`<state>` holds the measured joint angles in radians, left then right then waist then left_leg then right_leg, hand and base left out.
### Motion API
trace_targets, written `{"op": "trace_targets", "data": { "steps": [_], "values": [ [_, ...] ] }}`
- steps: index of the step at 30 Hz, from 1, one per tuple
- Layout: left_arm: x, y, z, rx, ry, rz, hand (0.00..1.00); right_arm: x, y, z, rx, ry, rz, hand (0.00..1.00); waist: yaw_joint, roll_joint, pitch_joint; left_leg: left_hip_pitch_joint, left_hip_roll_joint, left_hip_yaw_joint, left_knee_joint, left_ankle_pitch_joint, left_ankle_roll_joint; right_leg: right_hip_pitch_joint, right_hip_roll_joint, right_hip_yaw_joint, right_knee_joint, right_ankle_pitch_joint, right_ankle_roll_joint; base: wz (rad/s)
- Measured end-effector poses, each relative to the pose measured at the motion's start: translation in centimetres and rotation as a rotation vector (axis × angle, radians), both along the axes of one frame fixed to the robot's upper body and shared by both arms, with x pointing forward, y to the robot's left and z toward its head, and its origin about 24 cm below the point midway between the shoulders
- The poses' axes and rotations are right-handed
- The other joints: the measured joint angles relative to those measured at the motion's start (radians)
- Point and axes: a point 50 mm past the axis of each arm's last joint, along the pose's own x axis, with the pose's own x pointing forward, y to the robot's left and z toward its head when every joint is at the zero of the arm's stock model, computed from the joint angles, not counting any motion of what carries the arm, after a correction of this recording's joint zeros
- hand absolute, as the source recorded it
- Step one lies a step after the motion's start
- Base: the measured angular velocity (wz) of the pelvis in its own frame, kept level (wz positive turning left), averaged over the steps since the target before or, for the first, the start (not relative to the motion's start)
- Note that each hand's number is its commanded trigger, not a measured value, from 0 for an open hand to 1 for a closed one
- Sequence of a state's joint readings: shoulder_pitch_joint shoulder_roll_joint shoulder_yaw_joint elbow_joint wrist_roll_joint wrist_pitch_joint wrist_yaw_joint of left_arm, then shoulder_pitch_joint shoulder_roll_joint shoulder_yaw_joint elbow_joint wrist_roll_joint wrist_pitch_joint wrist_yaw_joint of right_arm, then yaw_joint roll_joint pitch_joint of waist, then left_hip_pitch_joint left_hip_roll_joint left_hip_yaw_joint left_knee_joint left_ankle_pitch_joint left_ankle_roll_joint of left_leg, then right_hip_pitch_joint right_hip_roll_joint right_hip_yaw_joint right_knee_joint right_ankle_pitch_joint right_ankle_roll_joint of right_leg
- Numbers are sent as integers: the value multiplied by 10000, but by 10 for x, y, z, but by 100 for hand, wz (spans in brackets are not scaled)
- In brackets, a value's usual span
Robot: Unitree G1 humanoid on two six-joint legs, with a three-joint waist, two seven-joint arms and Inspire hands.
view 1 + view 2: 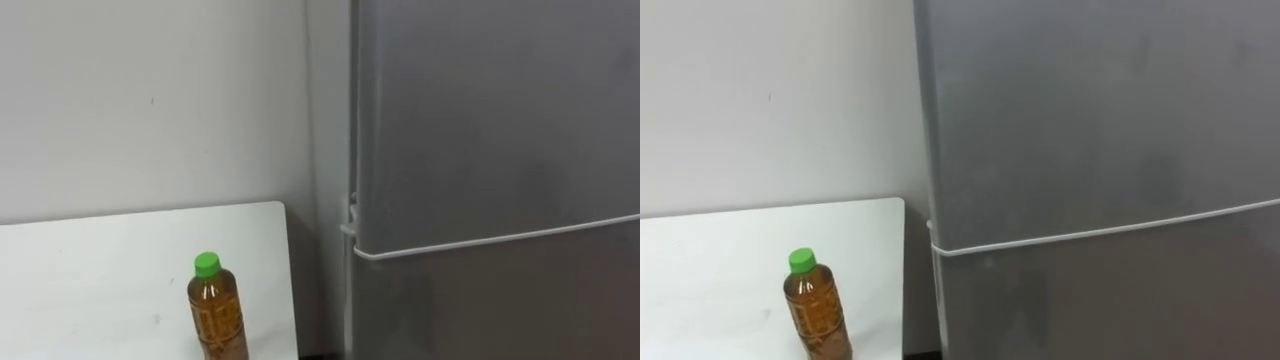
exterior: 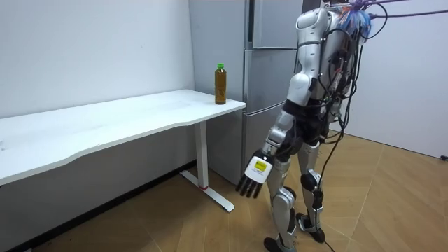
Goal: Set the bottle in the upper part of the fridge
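A clear bottle (image 1: 216,312) of amber drink with a green cap stands upright near the right end of the white table (image 1: 90,270), close to the fridge. The grey fridge (image 1: 500,130) fills the right side, both doors shut; a pale seam (image 1: 500,240) divides the upper door from the lower one. In the room view I stand facing the fridge (image 2: 269,70), the bottle (image 2: 220,84) off to my left on the table corner. My left hand (image 2: 255,175) hangs low at my side, fingers relaxed and holding nothing, well below and short of the bottle.
A narrow gap separates the table's end (image 2: 234,106) from the fridge side. A plain white wall (image 1: 150,100) rises behind the table. Wooden floor (image 2: 392,196) lies open behind me in the room view.
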<state>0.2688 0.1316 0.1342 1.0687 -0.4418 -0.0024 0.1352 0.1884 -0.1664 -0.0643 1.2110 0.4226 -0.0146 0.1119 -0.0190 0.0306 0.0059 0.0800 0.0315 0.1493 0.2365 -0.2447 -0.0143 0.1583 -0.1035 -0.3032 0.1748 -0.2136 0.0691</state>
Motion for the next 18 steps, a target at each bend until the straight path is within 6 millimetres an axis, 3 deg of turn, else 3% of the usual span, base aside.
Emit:
{"op": "trace_targets", "data": {
  "steps": [7,15,16,18],
  "values": [
    [47,33,26,1926,-2219,1201,0,2,-5,2,-274,-158,359,0,39,134,26,49,14,5,9,1,-1,-18,-3,14,115,0,0,0],
    [128,54,91,3969,-6301,1053,0,1,-8,3,-496,-304,261,0,14,240,-2,35,20,16,-25,3,0,-24,6,69,138,5,-8,0],
    [134,55,96,4045,-6543,1015,0,0,-8,3,-492,-290,243,0,17,317,-37,35,22,18,-19,3,0,-21,9,77,133,5,-8,0],
    [153,57,124,4510,-7826,1120,0,-3,-9,4,-500,-320,178,0,26,293,-86,42,20,23,-12,6,-2,-18,10,100,131,5,-8,0]
  ]
}}
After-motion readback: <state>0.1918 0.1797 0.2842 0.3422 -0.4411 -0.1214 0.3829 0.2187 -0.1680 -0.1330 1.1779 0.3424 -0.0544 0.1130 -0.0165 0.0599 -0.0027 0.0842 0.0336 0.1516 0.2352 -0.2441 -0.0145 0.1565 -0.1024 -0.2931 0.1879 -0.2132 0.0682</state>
